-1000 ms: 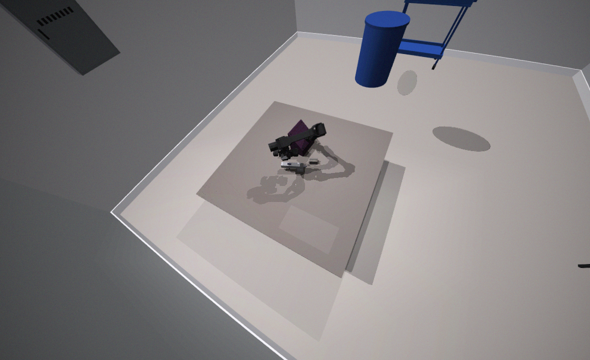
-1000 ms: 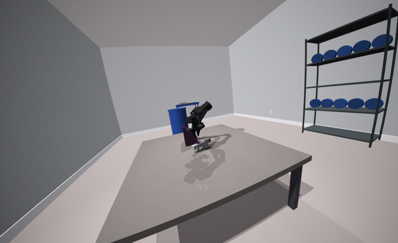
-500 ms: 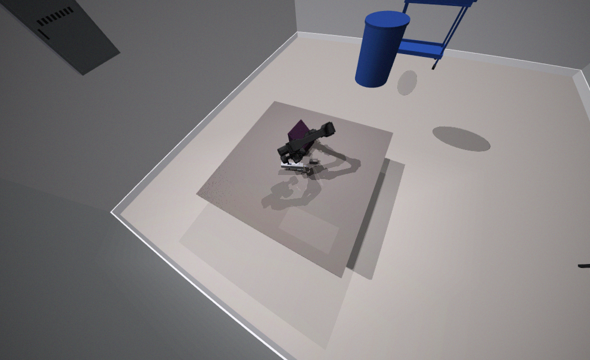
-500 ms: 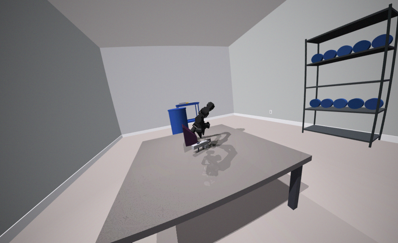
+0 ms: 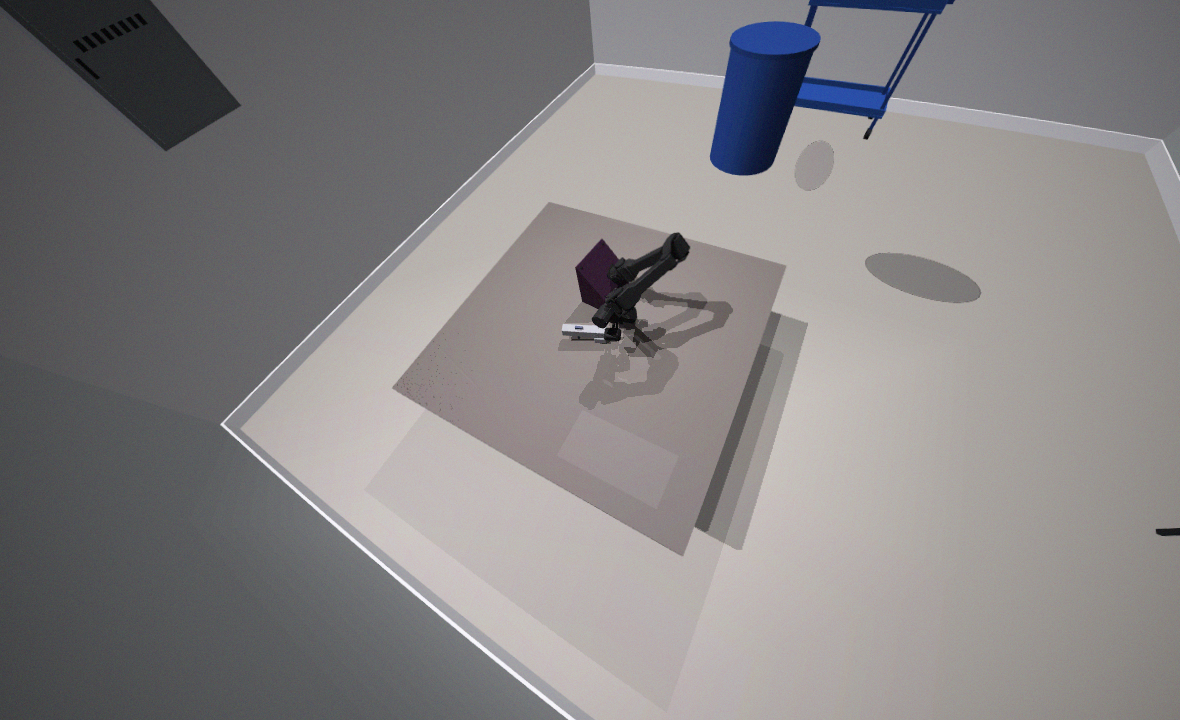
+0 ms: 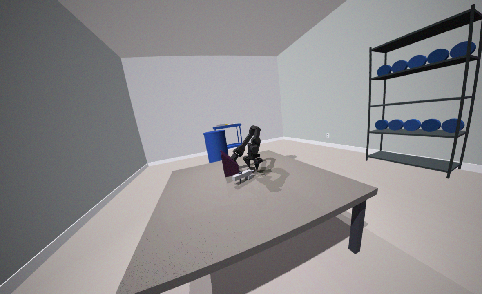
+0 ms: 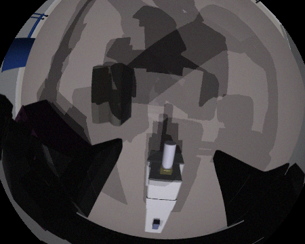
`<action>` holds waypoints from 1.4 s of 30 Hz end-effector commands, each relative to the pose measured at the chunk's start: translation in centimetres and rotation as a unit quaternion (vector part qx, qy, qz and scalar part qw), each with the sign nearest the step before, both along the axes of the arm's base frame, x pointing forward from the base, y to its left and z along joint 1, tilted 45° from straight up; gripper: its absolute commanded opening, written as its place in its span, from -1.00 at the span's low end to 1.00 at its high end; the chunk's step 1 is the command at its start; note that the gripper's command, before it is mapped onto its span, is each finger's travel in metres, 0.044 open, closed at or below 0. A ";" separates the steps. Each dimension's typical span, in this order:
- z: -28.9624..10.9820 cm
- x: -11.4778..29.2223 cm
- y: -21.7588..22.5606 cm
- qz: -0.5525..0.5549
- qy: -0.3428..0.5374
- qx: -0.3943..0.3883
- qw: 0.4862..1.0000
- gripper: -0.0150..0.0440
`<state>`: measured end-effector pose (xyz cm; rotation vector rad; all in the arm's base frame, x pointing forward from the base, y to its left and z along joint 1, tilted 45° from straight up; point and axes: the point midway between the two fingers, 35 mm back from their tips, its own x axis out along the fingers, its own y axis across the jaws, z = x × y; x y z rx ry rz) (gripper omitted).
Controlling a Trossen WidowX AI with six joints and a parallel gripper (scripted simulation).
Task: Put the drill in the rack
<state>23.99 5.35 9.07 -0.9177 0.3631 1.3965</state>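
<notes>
A white block [image 5: 579, 330] [image 6: 241, 176] [image 7: 162, 187] lies on the table [image 5: 504, 376] [image 6: 235, 226]. The drill [image 7: 168, 154], a short white cylinder with a yellowish collar, sticks out of the block's far end. A small blue key [image 7: 156, 224] sits on top of the block at its near end. My gripper [image 5: 610, 329] [image 6: 253, 166] [image 7: 171, 150] is open and empty. It hangs just above the drill's end, with one finger on each side. A small dark rack [image 7: 113, 93] stands on the table beyond the drill, to the left in the wrist view.
A dark purple box [image 5: 594, 268] [image 6: 229, 166] [image 7: 32, 118] stands close behind the block, beside the arm. A blue barrel [image 5: 760, 98] [image 6: 214, 145] and a blue cart stand on the floor beyond the table. A tall black shelf [image 6: 422, 102] stands at the right wall.
</notes>
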 end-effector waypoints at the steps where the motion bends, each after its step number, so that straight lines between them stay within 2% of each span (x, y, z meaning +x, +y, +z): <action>1: 0.1 -0.1 0.3 0.012 -0.015 0.000 1.000 1.00; 13: -0.1 0.0 0.4 0.012 -0.015 0.000 1.000 1.00; 42: -4.0 1.3 2.6 0.012 -0.016 0.001 1.000 1.00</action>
